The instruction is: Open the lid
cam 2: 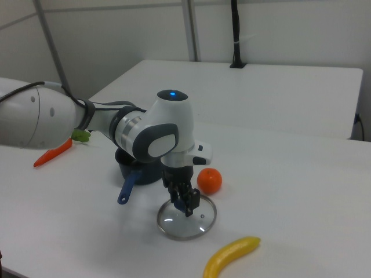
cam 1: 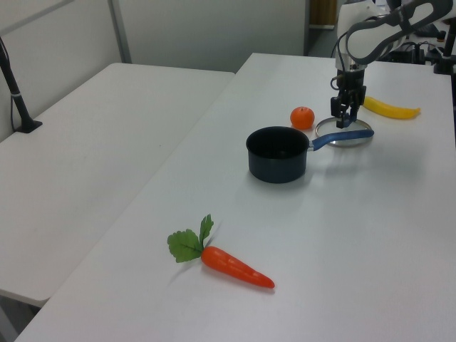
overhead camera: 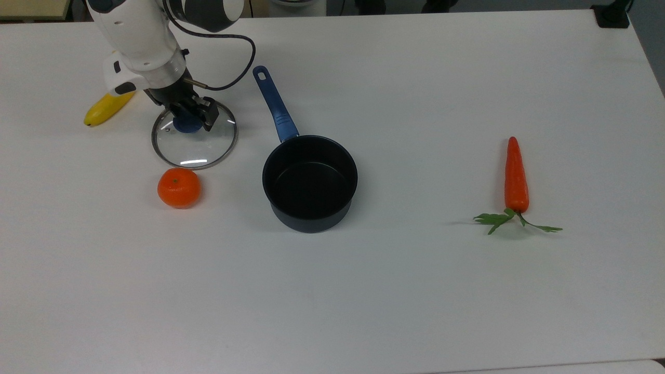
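So your round clear glass lid with the metal rim (overhead camera: 195,142) is sitting on the white table (overhead camera: 395,291), off the pot, and the black two-finger gripper (overhead camera: 191,117) is opening its fingers around the lid's blue centre knob (overhead camera: 187,124). In the right view the lid looks flat on the tabletop, or as good as; can't tell if it's fully touching.

The white arm (overhead camera: 140,36) comes in from the top view's upper left, wrist angled down so the fingers point at the knob. In the right view you see the big white-and-grey joint with a blue light on top (cam 2: 171,94), gripper hanging straight below it.

Around it: small orange tangerine (overhead camera: 178,187) just beside the lid's rim, yellow banana (overhead camera: 106,107) on the far side of the arm, dark uncovered saucepan with the blue handle (overhead camera: 309,182) near the lid, orange carrot with green leaves (overhead camera: 516,176) well apart.
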`<state>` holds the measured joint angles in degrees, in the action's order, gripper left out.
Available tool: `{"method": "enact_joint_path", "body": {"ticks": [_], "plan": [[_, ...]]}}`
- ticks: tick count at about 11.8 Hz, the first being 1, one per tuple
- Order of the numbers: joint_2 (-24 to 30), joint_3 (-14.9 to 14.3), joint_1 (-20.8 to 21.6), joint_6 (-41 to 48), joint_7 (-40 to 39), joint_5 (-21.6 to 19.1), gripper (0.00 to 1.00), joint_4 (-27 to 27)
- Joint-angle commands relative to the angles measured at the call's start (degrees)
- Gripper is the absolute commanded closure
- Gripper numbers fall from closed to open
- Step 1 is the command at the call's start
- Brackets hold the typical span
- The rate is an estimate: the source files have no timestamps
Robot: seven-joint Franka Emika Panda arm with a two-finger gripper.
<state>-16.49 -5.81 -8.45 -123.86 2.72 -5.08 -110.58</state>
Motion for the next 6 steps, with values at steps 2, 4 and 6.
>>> {"method": "enact_joint_path", "body": {"ticks": [2,4,6], "plan": [[1.8,-0.25,-0.34,5.96,1.76,1.3,0.0,3.85],[2.86,-0.25,-0.69,15.26,1.59,1.3,0.0,12.19],[5.22,-0.16,-0.17,23.45,1.41,1.3,0.0,18.61]]}}
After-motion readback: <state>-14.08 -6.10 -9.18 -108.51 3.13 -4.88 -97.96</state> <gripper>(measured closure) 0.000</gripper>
